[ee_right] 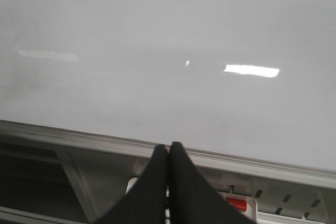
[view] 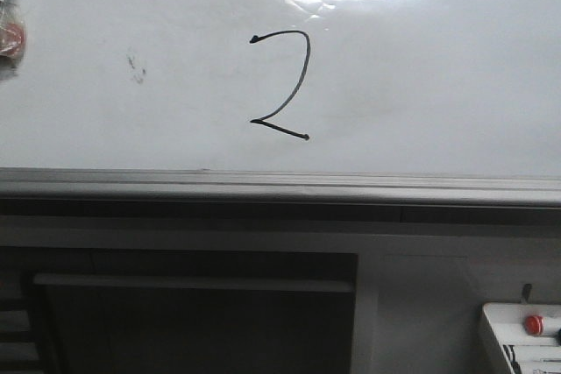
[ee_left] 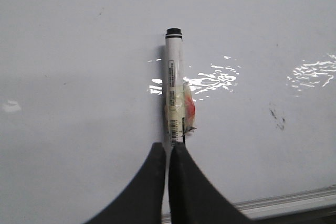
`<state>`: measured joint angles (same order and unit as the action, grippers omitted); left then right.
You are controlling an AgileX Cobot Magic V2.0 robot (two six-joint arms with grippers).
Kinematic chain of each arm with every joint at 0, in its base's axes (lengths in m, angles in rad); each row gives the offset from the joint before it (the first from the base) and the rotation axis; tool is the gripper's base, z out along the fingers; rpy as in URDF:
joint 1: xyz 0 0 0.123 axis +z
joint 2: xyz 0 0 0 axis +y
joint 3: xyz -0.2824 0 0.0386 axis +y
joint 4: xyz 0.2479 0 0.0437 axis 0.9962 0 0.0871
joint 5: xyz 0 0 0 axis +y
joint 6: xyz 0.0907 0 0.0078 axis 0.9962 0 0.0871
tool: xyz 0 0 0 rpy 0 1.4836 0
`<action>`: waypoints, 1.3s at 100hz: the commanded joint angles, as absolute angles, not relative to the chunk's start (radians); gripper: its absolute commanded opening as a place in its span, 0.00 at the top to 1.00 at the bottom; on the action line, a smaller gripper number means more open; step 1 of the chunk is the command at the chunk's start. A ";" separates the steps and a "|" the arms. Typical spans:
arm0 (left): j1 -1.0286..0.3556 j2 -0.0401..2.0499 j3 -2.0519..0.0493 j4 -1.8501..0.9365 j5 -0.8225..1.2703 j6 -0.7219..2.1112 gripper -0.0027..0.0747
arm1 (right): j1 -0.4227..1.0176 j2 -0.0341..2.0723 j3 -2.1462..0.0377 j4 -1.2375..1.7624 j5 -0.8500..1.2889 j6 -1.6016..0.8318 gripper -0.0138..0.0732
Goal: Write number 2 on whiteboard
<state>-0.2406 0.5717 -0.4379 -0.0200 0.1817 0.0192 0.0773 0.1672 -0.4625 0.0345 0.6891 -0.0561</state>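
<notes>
Front view: whiteboard [view: 421, 85], glossy, grey metal edge along its near side. Number 2 [view: 285, 85], thin black line, near the board's centre. Small dark smudge [view: 137, 67] to its left, well apart. Marker [view: 9, 15] partly visible at the left edge.

Left wrist view: left gripper [ee_left: 169, 148], fingers clenched on nothing, the white marker [ee_left: 174, 85] lying on the board beyond their tips, black cap end pointing away; smudge [ee_left: 277, 116] nearby.

Right wrist view: right gripper [ee_right: 169, 148], fingers pressed together, holding nothing, over the board's edge [ee_right: 79, 137].

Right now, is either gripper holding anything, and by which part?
The left gripper is shut on nothing; the marker lies on the board. The right gripper is shut on nothing.
</notes>
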 commanded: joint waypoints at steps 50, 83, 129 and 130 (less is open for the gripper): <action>-0.216 0.492 -0.428 -0.020 0.096 0.011 0.99 | 0.071 0.179 -0.484 0.023 0.614 -0.059 0.92; -0.073 0.120 -0.089 -0.020 -0.049 0.011 0.99 | 0.071 0.179 -0.484 0.023 0.614 -0.059 0.92; -0.069 -0.032 0.033 -0.020 -0.072 0.011 0.99 | 0.071 0.179 -0.484 0.023 0.614 -0.059 0.92; -0.069 -0.032 0.033 -0.020 -0.072 0.011 0.99 | 0.071 0.179 -0.484 0.023 0.614 -0.059 0.92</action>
<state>-0.0732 -0.0045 0.0010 -0.0200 0.0000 0.0192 0.0773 0.1672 -0.4602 0.0300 0.6891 -0.0561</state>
